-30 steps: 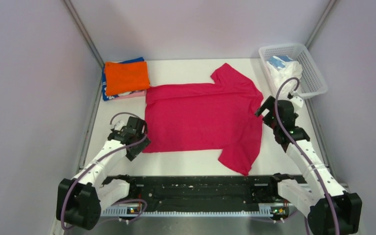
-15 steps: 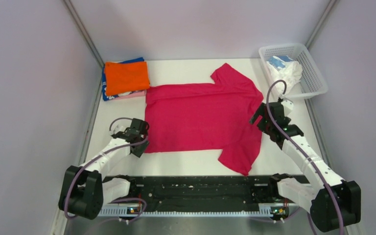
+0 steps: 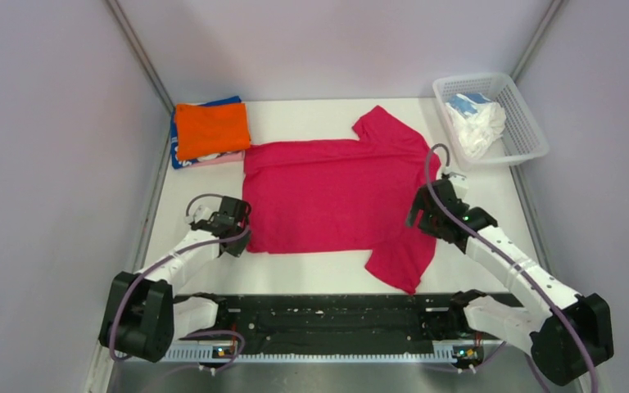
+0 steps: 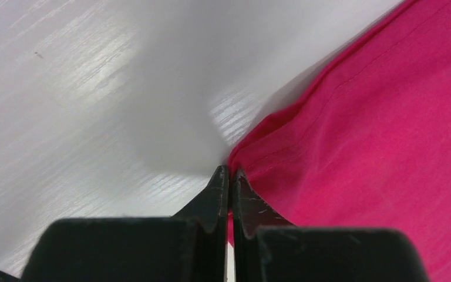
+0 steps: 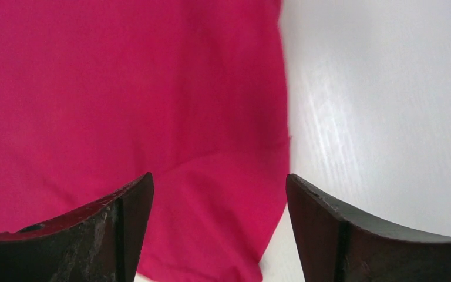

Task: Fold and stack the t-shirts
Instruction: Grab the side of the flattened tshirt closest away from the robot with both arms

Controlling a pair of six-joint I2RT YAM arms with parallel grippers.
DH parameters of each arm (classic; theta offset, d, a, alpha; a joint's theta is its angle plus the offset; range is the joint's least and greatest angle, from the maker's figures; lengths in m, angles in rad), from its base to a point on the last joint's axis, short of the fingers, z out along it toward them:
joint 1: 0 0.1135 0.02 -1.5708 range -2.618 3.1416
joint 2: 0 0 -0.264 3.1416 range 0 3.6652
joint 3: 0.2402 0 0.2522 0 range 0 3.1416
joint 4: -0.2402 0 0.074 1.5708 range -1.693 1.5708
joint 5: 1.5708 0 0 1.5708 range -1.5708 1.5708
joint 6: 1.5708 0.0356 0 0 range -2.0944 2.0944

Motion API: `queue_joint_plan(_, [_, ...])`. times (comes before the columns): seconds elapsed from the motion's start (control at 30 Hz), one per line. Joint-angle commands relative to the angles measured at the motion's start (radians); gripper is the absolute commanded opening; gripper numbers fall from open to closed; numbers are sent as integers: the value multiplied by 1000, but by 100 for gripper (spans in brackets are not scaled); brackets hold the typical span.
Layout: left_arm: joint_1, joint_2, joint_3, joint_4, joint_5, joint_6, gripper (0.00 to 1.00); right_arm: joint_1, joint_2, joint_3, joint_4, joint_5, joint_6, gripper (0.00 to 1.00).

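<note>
Crimson-pink t-shirt (image 3: 336, 196): lies flat mid surface (image 3: 303, 110); hem to left, sleeves to right, one pointing far, one near.
Look: plain, no print; mostly smooth w/ a few soft creases; thin, limp cloth, stitched hem line visible.
Left hand (image 4: 230, 176): fingers pressed together at near-left hem corner; pink sliver shows between them, so prob. pinching the cloth edge. How deep the bite is, can't tell.
Right hand (image 5: 219, 188): fingers spread wide, low over shirt's right edge by near sleeve; cloth below, nothing gripped.
Risk 1: left bite looks to be at the very corner, so cloth may slip out on lift.
Risk 2: right hand straddles the edge; closing off-centre could catch too little cloth, giving a crooked fold.
Risk 3: hands lifting out of sync would make the shirt drag & bunch, or a sleeve flop under.
Folded stack (image 3: 211, 131): orange on top, far left, just beside shirt's far-left corner; a wide swing could nudge it.
Basket (image 3: 532, 139): far right, white/lt-blue shirt (image 3: 475, 119) inside.
</note>
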State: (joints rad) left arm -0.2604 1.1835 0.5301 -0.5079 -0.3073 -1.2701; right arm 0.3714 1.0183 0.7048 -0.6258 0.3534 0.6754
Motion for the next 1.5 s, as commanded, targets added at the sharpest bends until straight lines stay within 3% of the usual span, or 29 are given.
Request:
queue_joint_plan(0.0, [1,-60,-25,-89,-31,18,0,204,-3,50,-195,-27,62,81])
queue_joint_plan(0.13, [6,-115,-26,-117,-67,32,0,386,35,0,-352,-87,190,72])
queue_joint_plan(0.3, [9,-127,-41,-69,-16,56,0,524,99,-58,-336,-167,238,66])
queue_joint_plan(0.53, [9,-139,-59,-60,2,51,0,530,167,-148,-165,-269,237,58])
queue_joint_plan(0.7, [9,-143,-58,-62,0,52,0,529,208,-145,-148,-200,248,51])
queue_joint_plan(1.1, [9,-166,-41,-99,-27,55,0,530,144,7,-349,-148,212,52])
queue_joint_plan(1.47, [9,-152,-35,-91,-21,54,0,525,288,-55,-170,-136,158,52])
